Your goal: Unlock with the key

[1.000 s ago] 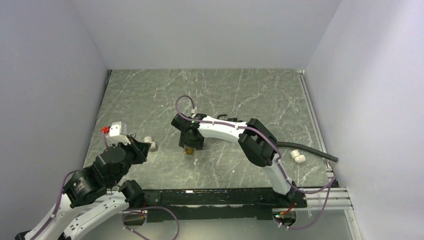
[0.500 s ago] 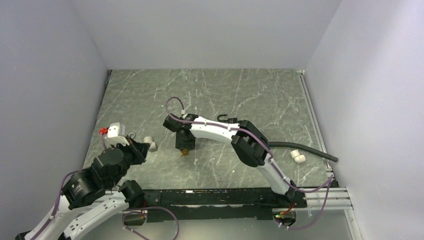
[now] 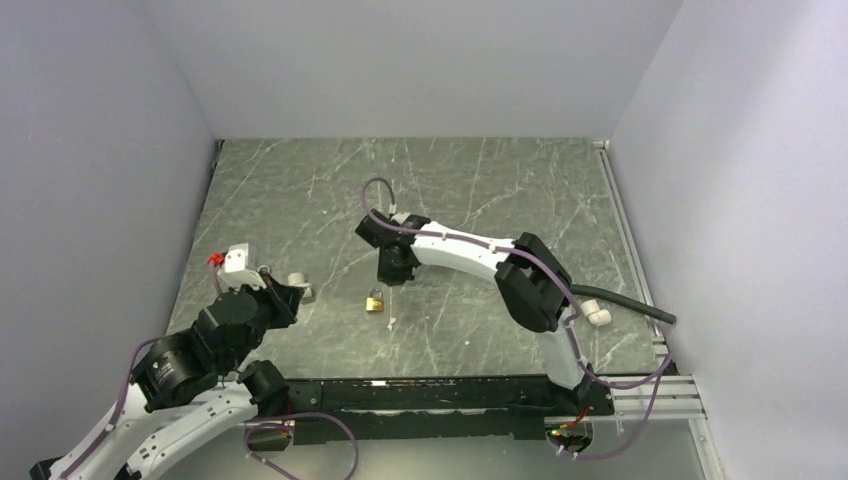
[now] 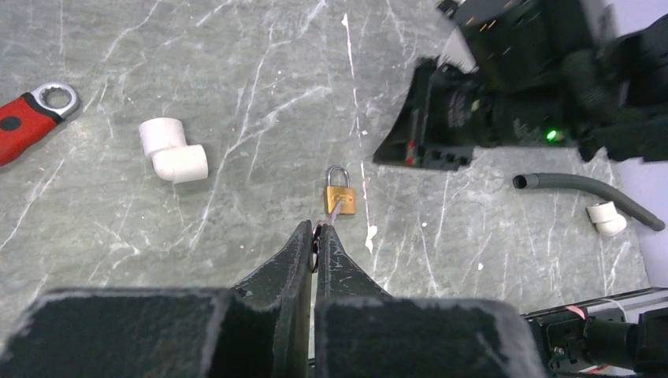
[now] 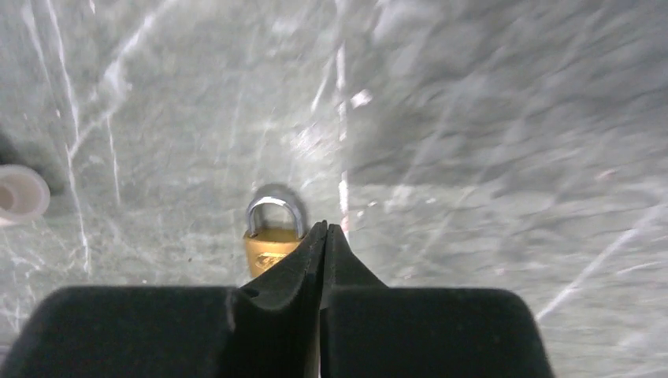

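Soft, even overhead light fills the top view, leaving faint shadows on the bench point(image 3: 300, 190) beneath the arms point(image 3: 455, 255). The left wrist view is crisp. The right wrist view is smeared, a broad shadow darkening its far right.

The worktop point(image 4: 236, 63) is grey stone with pale veins. Towards its left lies a red-handled spanner point(image 4: 27, 114), ring end up, with a white pipe elbow point(image 4: 173, 150) near it. Well apart on the right, a grey hose point(image 4: 587, 189) curves just beside a second white fitting point(image 4: 606, 218), probably another elbow.
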